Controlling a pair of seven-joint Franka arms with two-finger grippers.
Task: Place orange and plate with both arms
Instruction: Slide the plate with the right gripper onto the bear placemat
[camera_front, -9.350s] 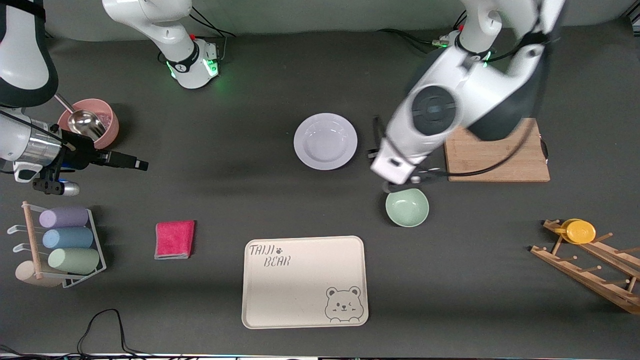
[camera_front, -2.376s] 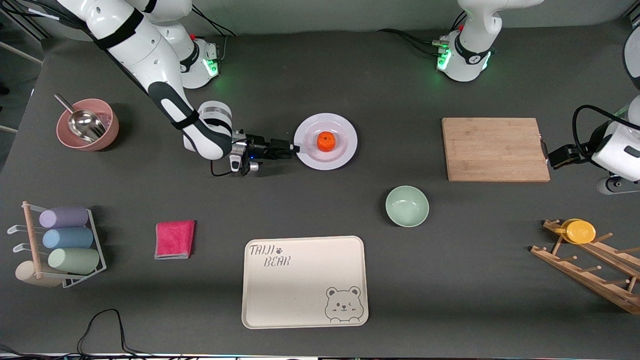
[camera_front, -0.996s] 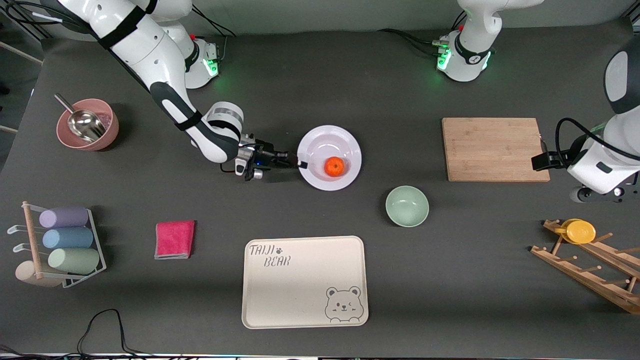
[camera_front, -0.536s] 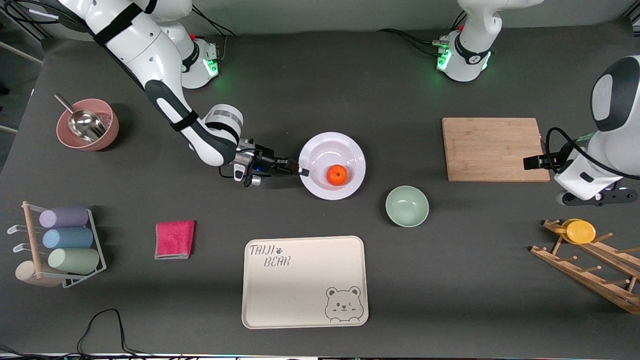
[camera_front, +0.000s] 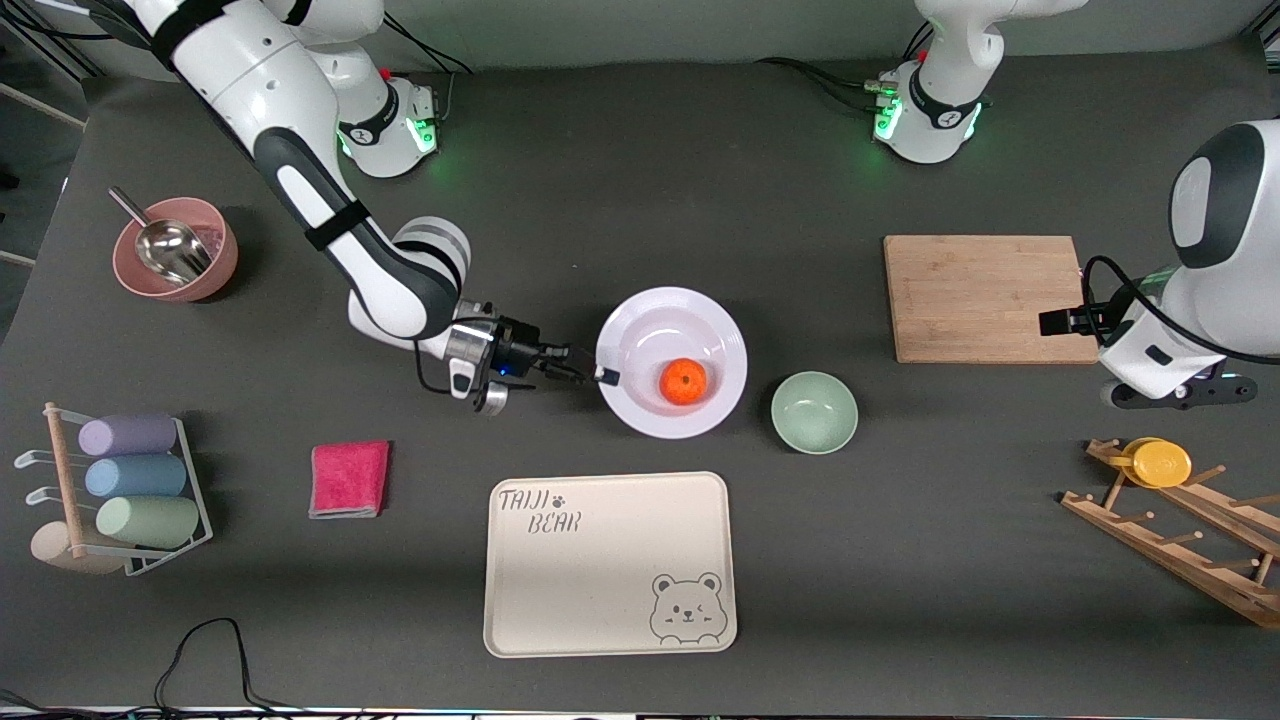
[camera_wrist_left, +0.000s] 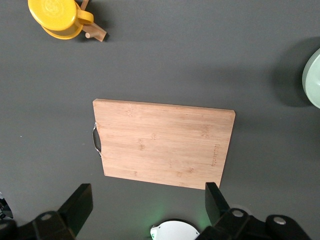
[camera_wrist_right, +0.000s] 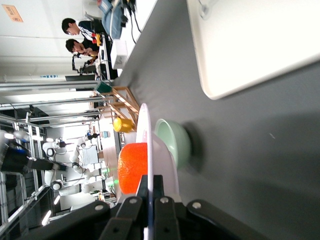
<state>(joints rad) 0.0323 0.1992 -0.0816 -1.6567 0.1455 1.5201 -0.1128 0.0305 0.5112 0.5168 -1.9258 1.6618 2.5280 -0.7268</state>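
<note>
My right gripper (camera_front: 598, 375) is shut on the rim of the pale plate (camera_front: 660, 325) and holds it roughly level over the dark mat, beside the mint-green bowl. The orange (camera_front: 684, 381) rests in the plate's shallow centre. In the right wrist view the fingers clamp the plate's (camera_wrist_right: 144, 131) thin edge, with the orange (camera_wrist_right: 132, 167) just past them. My left gripper (camera_front: 1062, 321) hangs open and empty over the handle end of the cutting board, with the board showing between its fingers (camera_wrist_left: 76, 207) in the left wrist view.
The mint-green bowl (camera_front: 814, 412) sits close to the plate. The beige bear tray (camera_front: 608, 563) lies nearer the camera. The wooden cutting board (camera_front: 990, 298), the rack with a yellow cup (camera_front: 1160, 463), a pink cloth (camera_front: 349, 479), a cup rack (camera_front: 125, 490) and a pink scoop bowl (camera_front: 177, 248) surround them.
My right gripper has carried the plate with the orange toward the front camera and the bear tray. The left gripper has moved a good way across to the cutting board, opening wider.
</note>
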